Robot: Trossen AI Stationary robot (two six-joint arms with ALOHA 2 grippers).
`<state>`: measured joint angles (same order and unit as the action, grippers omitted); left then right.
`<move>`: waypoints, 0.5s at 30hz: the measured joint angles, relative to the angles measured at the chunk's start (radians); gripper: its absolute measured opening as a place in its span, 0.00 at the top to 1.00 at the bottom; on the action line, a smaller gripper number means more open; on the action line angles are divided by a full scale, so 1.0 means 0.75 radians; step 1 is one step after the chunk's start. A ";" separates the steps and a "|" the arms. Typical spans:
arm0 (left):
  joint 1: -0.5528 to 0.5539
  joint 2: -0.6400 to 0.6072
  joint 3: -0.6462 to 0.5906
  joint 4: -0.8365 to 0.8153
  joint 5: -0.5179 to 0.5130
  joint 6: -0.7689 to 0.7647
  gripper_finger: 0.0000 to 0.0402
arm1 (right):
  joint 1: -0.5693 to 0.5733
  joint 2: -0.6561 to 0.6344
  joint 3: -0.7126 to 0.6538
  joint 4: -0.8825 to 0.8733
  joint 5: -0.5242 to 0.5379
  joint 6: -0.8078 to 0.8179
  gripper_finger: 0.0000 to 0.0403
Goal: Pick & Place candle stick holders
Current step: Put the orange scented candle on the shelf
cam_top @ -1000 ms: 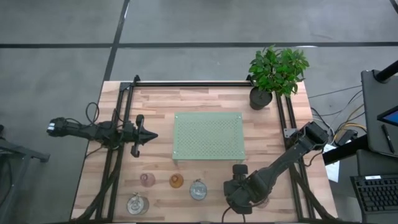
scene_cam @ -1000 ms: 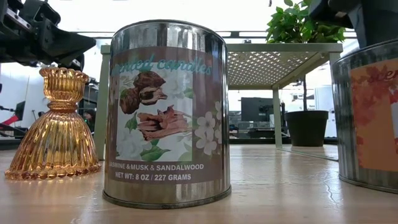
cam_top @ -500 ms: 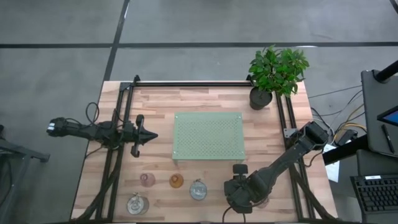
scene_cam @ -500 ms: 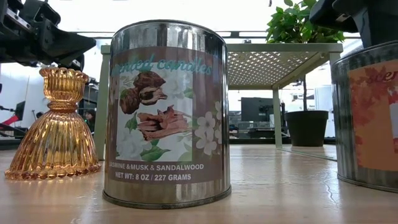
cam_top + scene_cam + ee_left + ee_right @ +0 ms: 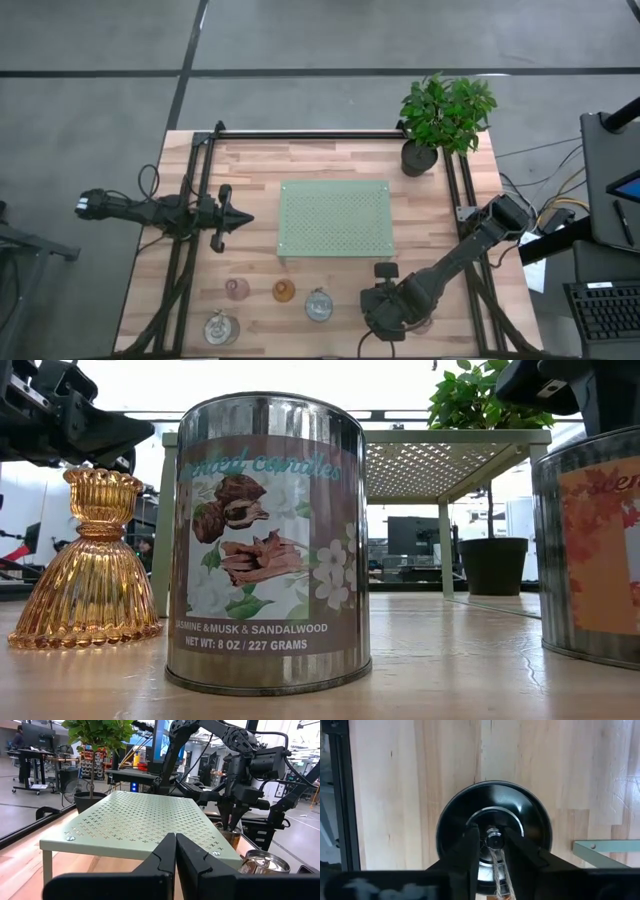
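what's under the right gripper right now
In the right wrist view, the right gripper points straight down at a round tin standing on the wooden table, fingers either side of the knob on its lid. Whether they grip it is hidden.

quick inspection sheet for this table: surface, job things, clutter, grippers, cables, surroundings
surface: wooden table; green tray in the middle, nothing on it
job's things: pink holder, amber holder and clear holder near the front edge, none on the tray
clutter: candle tin beside the amber holder; second tin under the right gripper; potted plant at the far right corner
grippers: left gripper shut, parked left of the tray; right gripper closing, straddling the second tin's lid knob
cables: loop on the left arm; loose cables off the right edge
surroundings: grey floor, desks and monitors beyond
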<state>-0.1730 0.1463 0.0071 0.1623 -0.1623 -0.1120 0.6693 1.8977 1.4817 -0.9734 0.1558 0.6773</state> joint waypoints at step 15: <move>0.000 0.000 0.000 0.000 0.000 0.000 0.97 | -0.001 -0.013 -0.002 -0.005 -0.006 -0.009 0.93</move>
<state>-0.1730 0.1463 0.0071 0.1626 -0.1626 -0.1120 0.6685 1.8877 1.4799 -0.9769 0.1516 0.6706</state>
